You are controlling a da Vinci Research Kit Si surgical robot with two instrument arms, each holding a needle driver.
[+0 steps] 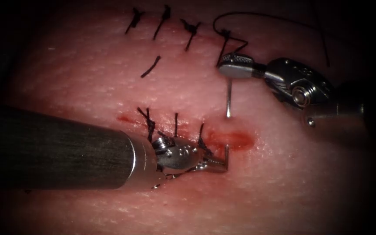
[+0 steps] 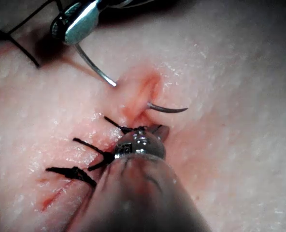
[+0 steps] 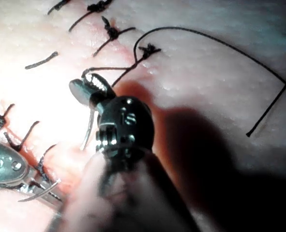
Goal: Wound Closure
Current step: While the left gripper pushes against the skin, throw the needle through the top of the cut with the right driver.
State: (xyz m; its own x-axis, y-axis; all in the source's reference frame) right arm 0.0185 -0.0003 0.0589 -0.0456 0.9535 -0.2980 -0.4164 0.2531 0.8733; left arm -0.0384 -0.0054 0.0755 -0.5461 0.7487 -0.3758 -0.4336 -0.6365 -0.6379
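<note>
Two steel grippers work over pale pink, glistening tissue crossed by dark knotted stitches along a cut wet with red fluid. A thin curved steel needle passes through the tissue at the cut's open right end. The right gripper is clamped on the needle's rear part, near where black thread trails off. The left gripper is close to the needle's emerging tip end, below the cut.
</note>
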